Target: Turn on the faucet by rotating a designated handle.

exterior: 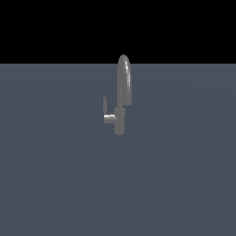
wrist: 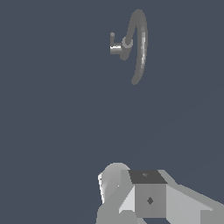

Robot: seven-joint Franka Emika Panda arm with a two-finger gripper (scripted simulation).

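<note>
Gripper: no fingertips appear in either picture, so I cannot tell whether the jaws stand apart or together; nothing is clamped, since the arm is well apart from the tap.
Faucet [exterior: 121,99]: a small grey metal tap standing upright on the flat grey-blue floor [exterior: 50,184], well away from that surface's visible edges, with nothing else near it.
Spout [exterior: 124,78]: a tall, narrow arch rising from the short round body; the exterior view meets it almost edge-on, so it reads as a thin loop.
Handle [exterior: 108,115]: a short stub leaving the body toward the exterior view's left, ending in a thin upright lever [exterior: 105,104]. Judged from its reach sideways, it is set there so a push on the lever swings it about the body.
Arm parts [wrist: 144,197]: white and grey blocks of the robot's own wrist fill the near edge of the wrist view. Judged from the wide gap to the tap, the approach is not yet done and the handle is untouched.
Exterior view only: the tap's upright stance and the height of the arch over the body; no part of the robot shows here.
Wrist view only: the tap seen from above, the spout's full curve [wrist: 141,48] bending out and down to its mouth, the stub and lever [wrist: 113,41] clear of the arch, and bare floor between arm and tap.
</note>
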